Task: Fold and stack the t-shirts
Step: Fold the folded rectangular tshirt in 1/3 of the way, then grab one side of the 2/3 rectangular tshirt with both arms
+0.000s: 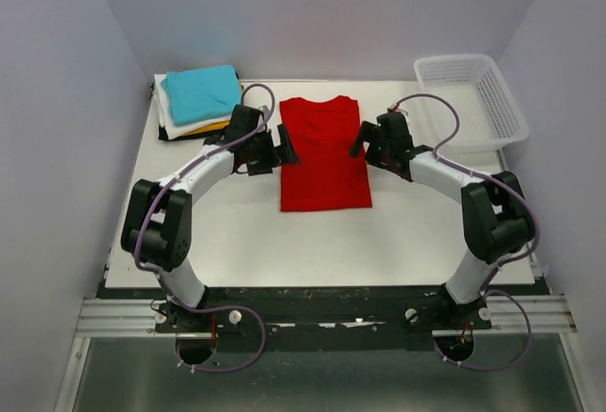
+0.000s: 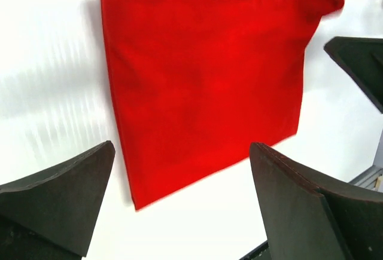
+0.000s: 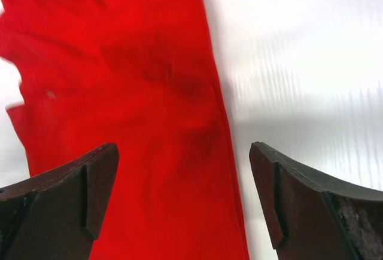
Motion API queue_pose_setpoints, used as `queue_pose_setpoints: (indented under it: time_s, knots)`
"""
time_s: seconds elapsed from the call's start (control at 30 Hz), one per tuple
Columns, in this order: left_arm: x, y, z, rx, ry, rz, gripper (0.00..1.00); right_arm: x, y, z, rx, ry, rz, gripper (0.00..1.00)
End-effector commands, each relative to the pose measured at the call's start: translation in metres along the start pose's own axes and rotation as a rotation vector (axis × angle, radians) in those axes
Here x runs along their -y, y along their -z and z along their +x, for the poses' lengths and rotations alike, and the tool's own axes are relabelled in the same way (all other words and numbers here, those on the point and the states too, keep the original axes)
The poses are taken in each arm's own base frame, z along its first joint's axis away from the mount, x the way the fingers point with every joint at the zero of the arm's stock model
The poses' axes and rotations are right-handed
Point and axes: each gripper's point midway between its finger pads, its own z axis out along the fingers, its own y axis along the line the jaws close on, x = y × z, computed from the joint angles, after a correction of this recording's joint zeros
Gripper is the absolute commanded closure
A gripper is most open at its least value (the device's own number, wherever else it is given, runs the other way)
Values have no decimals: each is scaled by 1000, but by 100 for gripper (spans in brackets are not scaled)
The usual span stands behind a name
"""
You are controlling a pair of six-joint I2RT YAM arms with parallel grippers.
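White tabletop [image 1: 227, 232]: bright red cloth t-shirt [image 1: 324, 152] flat, sleeves folded in, centred within both arms' reach. Left gripper [image 1: 287, 147], right gripper [image 1: 360, 140] flank it, jaws wide, empty.

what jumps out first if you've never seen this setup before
The bright red t-shirt lying flat in the middle of the white table grabs the eye first. The left hand and right hand flank its two side edges, both open and holding nothing. After that comes the stack of folded shirts, teal on top, at the far left corner, and the white basket at the far right.
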Motion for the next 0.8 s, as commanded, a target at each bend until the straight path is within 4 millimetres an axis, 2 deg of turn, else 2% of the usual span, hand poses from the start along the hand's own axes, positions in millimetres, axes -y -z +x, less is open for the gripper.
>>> queue_pose_setpoints:
  time_s: [0.0,0.07,0.13,0.23,0.33,0.4,0.53,0.63,0.77]
  knots:
    - [-6,23,53,-22,40,43,1,22,38,39,-68,-56,-2,0]
    - [-18,23,77,-50,66,34,1,33,49,51,-79,-77,21,0]
    - [-28,24,97,-72,93,28,1,30,61,68,-126,-86,-33,0]
    - [-33,23,110,-71,107,29,1,21,73,93,-196,-102,-140,0]
    - [-42,19,118,-92,130,-7,5,26,77,103,-215,-116,-139,1]
    - [-46,15,123,-112,139,-19,16,30,75,106,-215,-124,-123,2]
    - [-48,4,133,-156,147,-28,46,33,69,112,-236,-132,-103,8]
    - [-48,-2,134,-169,146,-36,57,37,65,115,-243,-134,-86,13]
    - [-53,-7,136,-181,144,-82,80,39,64,122,-261,-142,-80,23]
